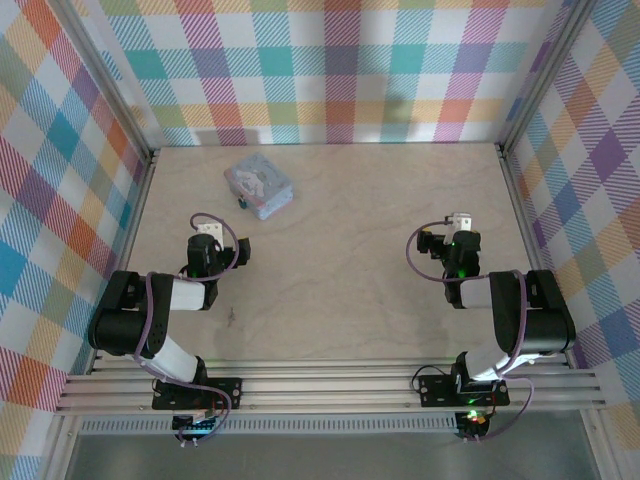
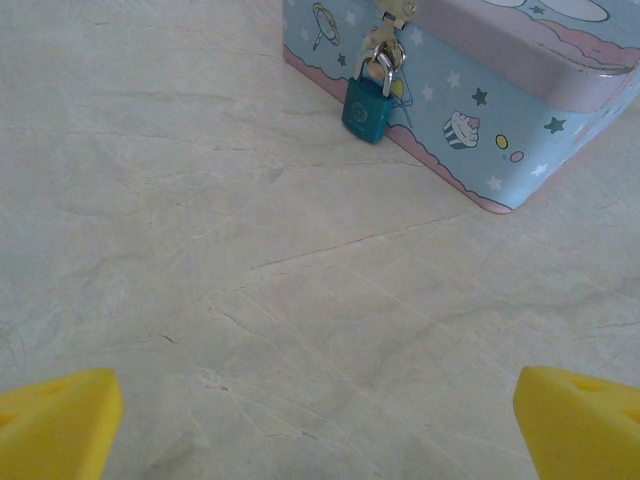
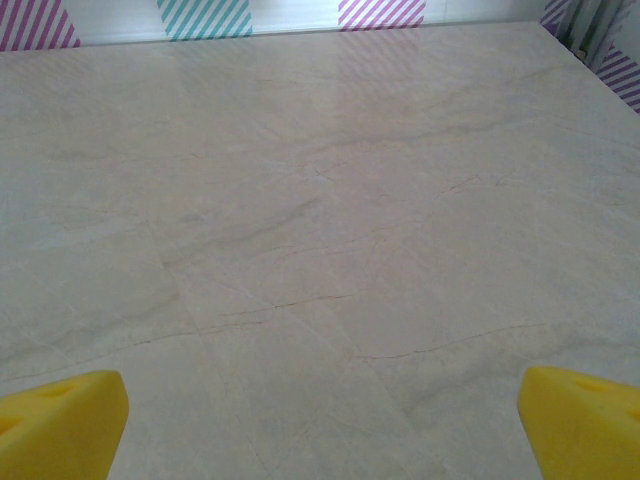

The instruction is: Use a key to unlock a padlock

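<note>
The padlock (image 2: 368, 105) is tiny, with a blue body and a silvery shackle. It hangs from the clasp on the front of a pale blue cartoon tin (image 2: 500, 90) at the back left of the table. From above it is a dark speck (image 1: 241, 203) at the tin's (image 1: 258, 187) near edge. My left gripper (image 2: 320, 430) is open a short way in front of the padlock, yellow fingertips (image 2: 60, 420) wide apart with nothing between them. My right gripper (image 3: 320, 430) is open over bare table on the right (image 1: 458, 222). The key is a small greyish shape on the table, just to the near side of my left gripper.
The pale marble-patterned table (image 1: 350, 260) is walled by checked panels on three sides, with metal rails at its edges. Both arm bases sit at the near edge. Open tabletop stretches between the two grippers.
</note>
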{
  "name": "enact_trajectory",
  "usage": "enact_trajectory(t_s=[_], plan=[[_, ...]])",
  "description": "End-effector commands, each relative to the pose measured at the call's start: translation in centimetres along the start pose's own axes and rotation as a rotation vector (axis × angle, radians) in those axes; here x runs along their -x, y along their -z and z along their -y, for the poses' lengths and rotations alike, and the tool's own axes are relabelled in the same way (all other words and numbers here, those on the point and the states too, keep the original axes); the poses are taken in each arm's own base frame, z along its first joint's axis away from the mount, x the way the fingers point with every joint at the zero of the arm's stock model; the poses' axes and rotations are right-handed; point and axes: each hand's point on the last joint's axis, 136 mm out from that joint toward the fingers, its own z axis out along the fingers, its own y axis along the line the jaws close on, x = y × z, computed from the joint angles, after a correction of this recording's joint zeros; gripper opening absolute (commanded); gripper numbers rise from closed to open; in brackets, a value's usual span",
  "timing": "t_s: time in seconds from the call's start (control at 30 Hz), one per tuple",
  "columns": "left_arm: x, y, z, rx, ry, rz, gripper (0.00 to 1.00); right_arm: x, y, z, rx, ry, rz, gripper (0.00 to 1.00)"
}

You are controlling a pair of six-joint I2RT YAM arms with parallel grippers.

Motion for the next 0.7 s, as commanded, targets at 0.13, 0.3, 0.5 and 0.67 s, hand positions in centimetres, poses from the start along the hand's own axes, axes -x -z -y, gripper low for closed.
enact_trajectory(t_s=[0.13, 0.3, 0.5, 0.67], plan=[[1.87, -0.21, -0.13, -0.007, -0.003, 0.057, 1.0, 1.02, -0.09, -0.11, 0.01, -0.019, 0.028, 1.0], [1.88, -0.21, -0.13, -0.007, -0.004, 0.057, 1.0, 1.04, -0.08, -0.12, 0.01, -0.019, 0.028, 1.0], [1.87, -0.21, -0.13, -0.006, -0.004, 0.057, 1.0, 1.01, -0.09, -0.17, 0.012, -0.02, 0.025, 1.0], [1.89, -0.21, -0.1, -0.008, -0.003, 0.057, 1.0, 1.08, 0.04, -0.25, 0.018, -0.015, 0.034, 1.0]])
